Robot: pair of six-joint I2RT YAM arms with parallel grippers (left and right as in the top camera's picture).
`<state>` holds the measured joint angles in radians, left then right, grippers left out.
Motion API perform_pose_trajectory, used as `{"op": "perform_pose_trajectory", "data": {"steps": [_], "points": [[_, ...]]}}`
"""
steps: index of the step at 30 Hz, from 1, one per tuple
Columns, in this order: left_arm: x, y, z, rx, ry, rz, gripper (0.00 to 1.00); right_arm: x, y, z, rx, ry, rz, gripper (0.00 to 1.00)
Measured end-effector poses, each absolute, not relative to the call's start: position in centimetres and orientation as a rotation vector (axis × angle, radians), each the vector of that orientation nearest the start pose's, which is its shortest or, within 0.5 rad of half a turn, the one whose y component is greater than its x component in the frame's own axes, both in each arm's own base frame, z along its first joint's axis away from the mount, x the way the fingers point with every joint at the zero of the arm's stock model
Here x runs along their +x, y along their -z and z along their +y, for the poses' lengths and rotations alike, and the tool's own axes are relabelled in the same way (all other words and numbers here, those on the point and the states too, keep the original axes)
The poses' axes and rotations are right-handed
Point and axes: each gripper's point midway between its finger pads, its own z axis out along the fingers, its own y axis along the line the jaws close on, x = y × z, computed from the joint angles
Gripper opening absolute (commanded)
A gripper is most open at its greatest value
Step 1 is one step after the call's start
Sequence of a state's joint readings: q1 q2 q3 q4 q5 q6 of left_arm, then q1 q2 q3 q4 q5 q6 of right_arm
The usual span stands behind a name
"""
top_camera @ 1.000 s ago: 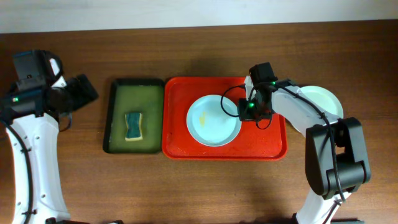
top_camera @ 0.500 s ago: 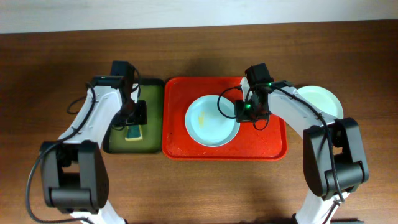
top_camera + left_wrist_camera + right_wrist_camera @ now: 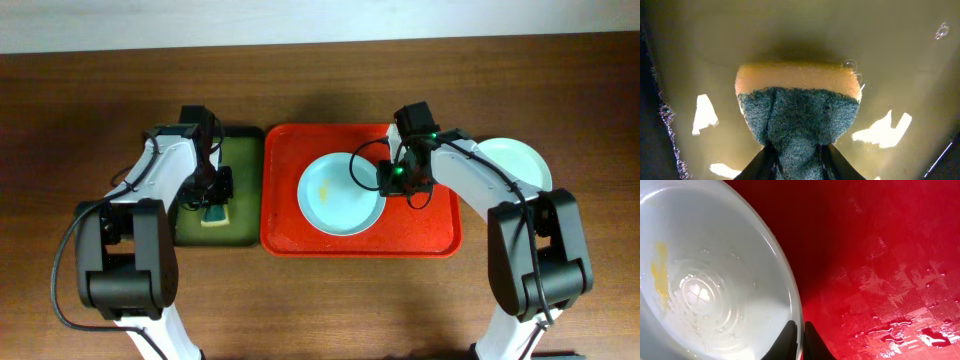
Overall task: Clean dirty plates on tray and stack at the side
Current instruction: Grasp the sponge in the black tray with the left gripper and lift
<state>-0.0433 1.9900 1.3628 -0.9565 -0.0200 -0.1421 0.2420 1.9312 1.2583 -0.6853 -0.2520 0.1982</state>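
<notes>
Left arm swung in from far left of desk (image 3: 320,300) to green tray (image 3: 240,150) within last second. Left fingers (image 3: 762,162) now closing on sponge (image 3: 797,100); wiping judged next.

Right fingers (image 3: 789,339) pinch right rim of smeared plate (image 3: 340,195), which has been nudged slightly left on red tray (image 3: 420,235). Rim sits between fingers, yellow smear on far side.

Second plate (image 3: 520,160) on desk, right of tray.

plate (image 3: 705,280): smooth, glossy, wet sheen, droplets. red tray (image 3: 890,280): shiny plastic, fine textured patches, wet. sponge (image 3: 797,115): porous yellow foam, coarse green fibrous scouring face. green tray (image 3: 242,205): glossy liquid film. table (image 3: 320,300): wood grain, low sheen.
</notes>
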Motion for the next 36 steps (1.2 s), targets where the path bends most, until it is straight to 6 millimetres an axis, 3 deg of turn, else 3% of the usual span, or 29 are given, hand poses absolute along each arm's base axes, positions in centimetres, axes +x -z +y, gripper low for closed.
{"op": "perform_pose_trajectory", "data": {"steps": [1, 2, 4, 8, 11, 13, 15, 20, 21, 22, 25, 36], "points": [[35.8, -1.2, -1.2, -0.156, -0.031, 3.143, 0.15, 37.2, -2.0, 13.6, -0.106, -0.435, 2.954, 0.08], [35.8, -0.9, -1.2, -0.156, -0.03, 3.139, 0.0, 37.2, -2.0, 13.6, -0.106, -0.435, 2.954, 0.08], [35.8, -0.3, -1.3, -0.157, -0.023, 3.128, 0.0, 37.2, -2.0, 13.6, -0.106, -0.435, 2.954, 0.09], [35.4, -1.2, -1.3, -0.158, -0.021, 3.151, 0.0, 37.2, -2.0, 13.6, -0.106, -0.436, 2.953, 0.28], [37.7, -7.6, -1.5, -0.149, 0.014, 2.954, 0.0, 37.2, -2.0, 13.6, -0.106, -0.436, 2.952, 0.29], [38.1, -16.2, -1.5, -0.136, 0.044, 2.713, 0.0, 37.2, -2.0, 13.6, -0.106, -0.436, 2.952, 0.28], [37.7, -19.2, -1.5, -0.133, 0.053, 2.636, 0.0, 37.2, -2.0, 13.6, -0.106, -0.436, 2.951, 0.28], [37.2, -19.2, -1.5, -0.133, 0.051, 2.649, 0.0, 37.2, -2.0, 13.6, -0.106, -0.436, 2.951, 0.28], [37.2, -19.2, -1.5, -0.133, 0.051, 2.649, 0.0, 37.2, -2.0, 13.6, -0.105, -0.436, 2.951, 0.16], [37.2, -19.1, -1.5, -0.134, 0.051, 2.651, 0.0, 37.2, -2.0, 13.6, -0.105, -0.436, 2.951, 0.11], [36.9, -19.0, -1.4, -0.135, 0.05, 2.664, 0.0, 37.2, -2.0, 13.6, -0.108, -0.435, 2.951, 0.05], [36.8, -19.0, -1.6, -0.131, 0.064, 2.668, 0.0, 37.3, -2.0, 13.6, -0.106, -0.437, 2.947, 0.06]]}}
